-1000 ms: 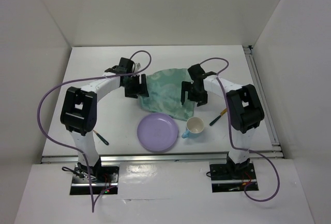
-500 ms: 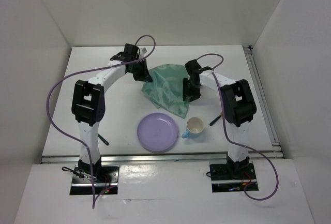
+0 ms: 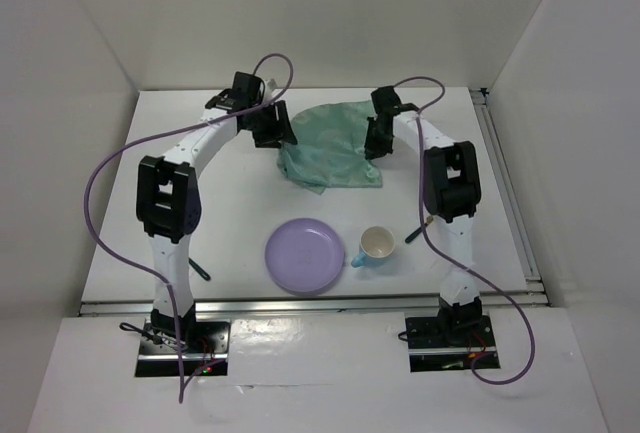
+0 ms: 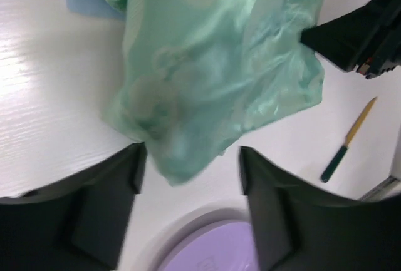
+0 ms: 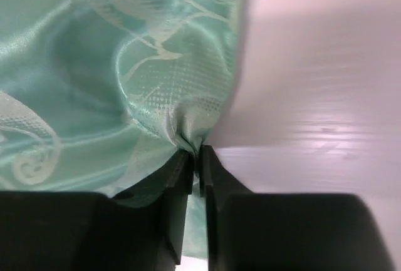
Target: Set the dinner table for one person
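teal-green patterned cloth: dragged farther back on white desk since a second ago | right hand: clenched on cloth's edge | left hand: fingers apart, cloth released

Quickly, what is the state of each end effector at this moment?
Left end effector: open; the green cloth hangs between its fingers, not clamped.
Right end effector: closed, pinching a fold of the green cloth.

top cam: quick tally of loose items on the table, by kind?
teal patterned cloth: 1
purple plate: 1
mug: 1
utensils: 2, the second at the near left
Total: 5
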